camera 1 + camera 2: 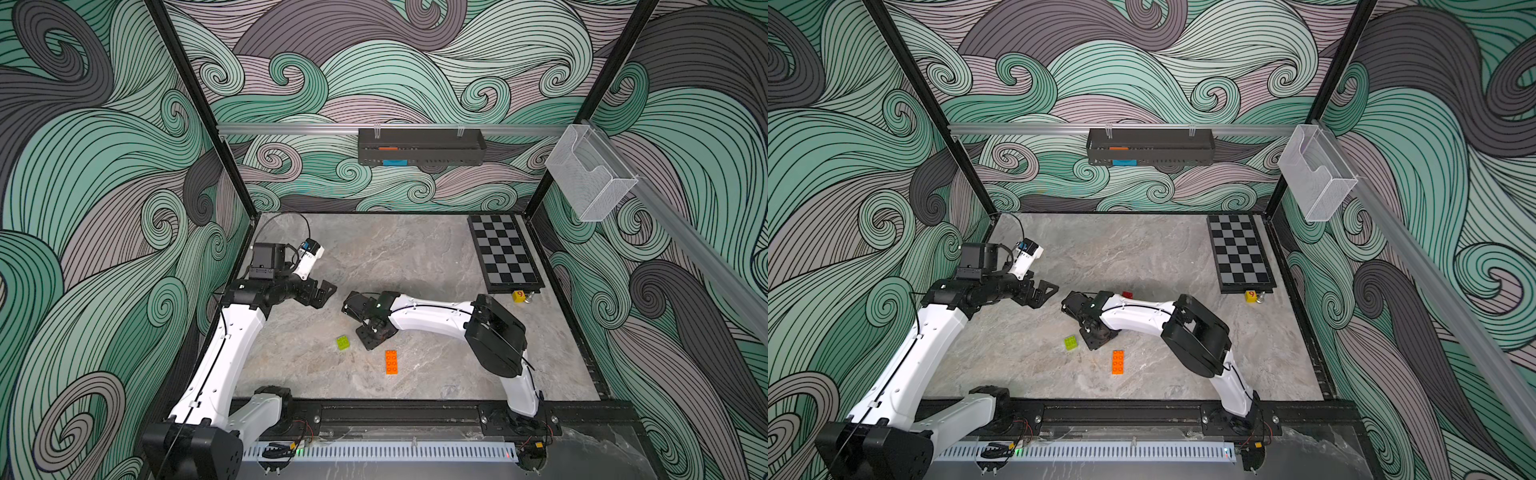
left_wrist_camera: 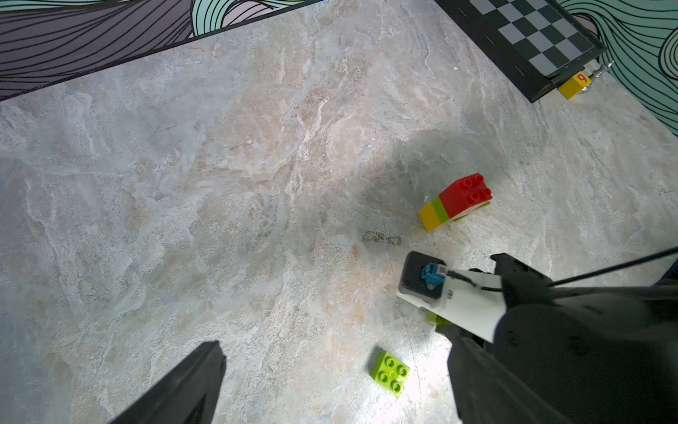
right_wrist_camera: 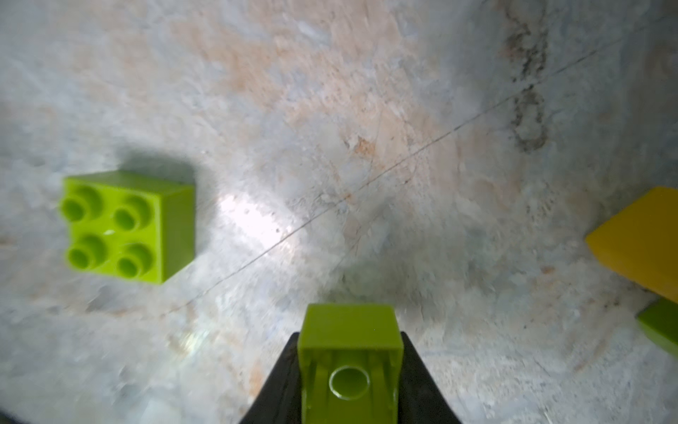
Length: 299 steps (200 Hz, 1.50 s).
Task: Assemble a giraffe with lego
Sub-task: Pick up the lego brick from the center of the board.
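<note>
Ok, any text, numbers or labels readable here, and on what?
"9": red digit on the yellow cube beside the chessboard.
Nothing else is readable; the lego bricks show no lettering.

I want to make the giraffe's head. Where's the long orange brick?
In both top views the long orange brick lies flat on the table near the front, beside the right gripper, with a loose green brick on its left.

A loose green brick [image 1: 343, 343] and long orange brick [image 1: 391, 362] lie studs-up; a second green brick [image 3: 348, 330] is gripped; the red-green-yellow stack [image 2: 455, 202] sits apart.
</note>
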Available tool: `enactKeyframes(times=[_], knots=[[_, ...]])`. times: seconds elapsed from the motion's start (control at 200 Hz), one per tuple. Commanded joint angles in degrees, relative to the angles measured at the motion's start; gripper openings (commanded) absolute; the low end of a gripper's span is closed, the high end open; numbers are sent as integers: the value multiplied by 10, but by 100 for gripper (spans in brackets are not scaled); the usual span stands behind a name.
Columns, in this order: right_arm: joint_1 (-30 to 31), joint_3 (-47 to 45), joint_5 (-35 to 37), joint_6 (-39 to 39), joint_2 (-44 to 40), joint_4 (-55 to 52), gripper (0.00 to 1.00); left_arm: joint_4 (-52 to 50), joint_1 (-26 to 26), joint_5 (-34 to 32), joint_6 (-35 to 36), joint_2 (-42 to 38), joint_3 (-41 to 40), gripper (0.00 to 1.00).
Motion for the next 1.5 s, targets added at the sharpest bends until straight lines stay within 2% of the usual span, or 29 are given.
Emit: enactKeyframes(times=[0.0,0.095,0.175,0.23,0.315,0.385,0.455,0.62,0.7,0.931,1.216,1.491], knots=[[-36,-13,-76,22,-88,-7,25,-5,-19,15,45,9,44,99],[-75,-32,-139,42,-161,9,25,1,-22,78,96,22,75,99],[-126,-61,-217,81,-230,58,26,-10,-22,179,173,44,108,99],[-171,-91,-291,131,-279,121,26,-6,-22,249,196,62,128,99],[-236,-153,-379,247,-345,268,26,27,-23,352,191,92,159,99],[-278,-202,-424,358,-383,405,25,107,-29,416,131,114,169,99],[-301,-234,-446,458,-398,527,26,168,-50,436,91,136,186,99],[-304,-284,-446,645,-386,777,25,161,-107,418,118,191,254,99],[-301,-299,-439,699,-372,861,25,167,-123,418,115,218,278,99],[-295,-303,-437,721,-370,901,24,153,-146,418,132,243,308,95],[-278,-282,-462,720,-359,915,21,144,-150,443,125,259,331,84],[-274,-283,-464,721,-358,916,20,134,-152,474,125,264,345,66]])
